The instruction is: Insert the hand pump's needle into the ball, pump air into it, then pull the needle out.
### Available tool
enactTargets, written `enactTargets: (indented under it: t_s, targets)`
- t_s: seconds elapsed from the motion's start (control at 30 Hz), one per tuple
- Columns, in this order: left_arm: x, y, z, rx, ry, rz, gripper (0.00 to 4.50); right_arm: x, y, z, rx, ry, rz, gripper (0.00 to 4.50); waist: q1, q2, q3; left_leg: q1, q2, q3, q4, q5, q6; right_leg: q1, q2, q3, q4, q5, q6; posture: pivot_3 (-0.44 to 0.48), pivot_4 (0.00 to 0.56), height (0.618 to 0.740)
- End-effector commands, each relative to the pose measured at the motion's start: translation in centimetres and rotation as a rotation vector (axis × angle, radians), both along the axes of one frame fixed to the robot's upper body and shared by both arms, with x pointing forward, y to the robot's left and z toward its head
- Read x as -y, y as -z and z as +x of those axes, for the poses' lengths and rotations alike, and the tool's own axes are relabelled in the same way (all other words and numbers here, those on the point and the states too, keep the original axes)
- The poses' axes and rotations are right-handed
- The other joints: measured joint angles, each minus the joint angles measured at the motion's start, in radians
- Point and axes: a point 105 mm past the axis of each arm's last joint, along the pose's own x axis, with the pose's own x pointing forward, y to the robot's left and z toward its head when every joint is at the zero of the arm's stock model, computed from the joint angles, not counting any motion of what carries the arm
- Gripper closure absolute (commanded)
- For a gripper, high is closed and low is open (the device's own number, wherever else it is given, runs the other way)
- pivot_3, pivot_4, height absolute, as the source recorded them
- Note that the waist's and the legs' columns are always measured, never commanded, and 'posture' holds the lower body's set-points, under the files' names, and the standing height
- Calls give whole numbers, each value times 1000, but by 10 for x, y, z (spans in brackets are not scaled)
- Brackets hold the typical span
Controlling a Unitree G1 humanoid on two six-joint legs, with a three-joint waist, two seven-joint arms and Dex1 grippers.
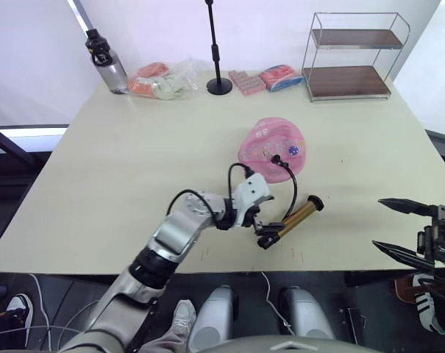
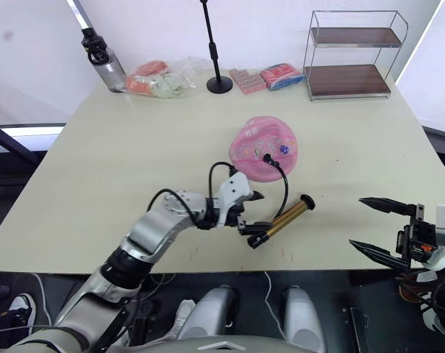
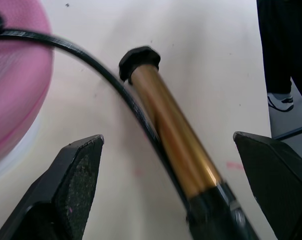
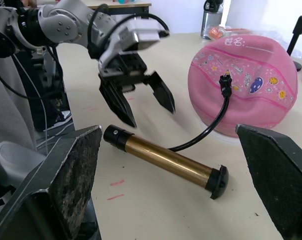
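Left gripper (image 1: pixel 264 229): fingers spread, poised over the near black end of the hand pump (image 1: pixel 294 219), gripping nothing. Right gripper (image 1: pixel 399 229): fingers spread, empty, well apart from the pump at the table (image 1: pixel 119 176) edge. Pump: lying flat. Hose (image 1: pixel 291 190): arcs from the pump to the needle (image 1: pixel 276 157), seated in the ball (image 1: pixel 273 144) just beyond.
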Motion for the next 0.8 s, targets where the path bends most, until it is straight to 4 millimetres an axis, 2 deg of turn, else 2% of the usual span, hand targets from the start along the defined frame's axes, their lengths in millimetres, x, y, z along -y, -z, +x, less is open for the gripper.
enactTargets:
  t_s: [0.03, 0.23, 0.5, 0.63, 0.67, 0.73, 0.8]
  targets:
    - [7, 2, 6, 23, -17, 34, 58, 0, -5, 1, 32, -9, -21, 0, -3, 0, 0, 0, 0, 0, 0, 0, 0, 0, 0, 0, 0, 0, 0, 0, 150, 740]
    - [22, 16, 2, 4, -13, 89, 58, 0, -6, 4, 49, -11, -27, 0, 1, 0, 0, 0, 0, -1, 0, 0, 0, 0, 0, -1, 0, 0, 0, 0, 150, 740]
    - [19, 22, -3, -29, -23, 114, 58, 2, -5, 3, 49, -5, -29, 0, 0, 0, 0, 0, 1, -1, 0, 0, 0, 0, 0, -1, 1, 0, 0, 0, 150, 740]
    - [16, 18, -4, -52, -37, 86, 1009, 2, -4, 3, 50, -1, -26, 0, 1, 0, 0, 0, 1, -1, 0, 0, 0, 0, 0, 0, 0, 0, 0, 0, 150, 740]
    - [15, 18, -4, -52, -36, 87, 1691, 2, -5, 4, 54, 6, -14, 0, 1, 0, 0, 0, 1, -1, 0, 0, 0, 0, 0, 0, 0, 0, 0, 0, 150, 740]
    - [13, 18, -6, -50, -30, 91, 2379, 2, -6, 6, 57, 19, 9, 0, 0, 0, 0, 0, 1, -1, 0, 0, 0, 0, 0, 0, 0, 0, 0, 0, 150, 740]
    - [12, 17, -6, -49, -27, 90, 3339, 1, -7, 7, 56, 17, 8, 0, 0, 0, 0, 0, 1, -1, 0, 0, 0, 0, 0, 0, 1, 0, 0, 0, 150, 740]
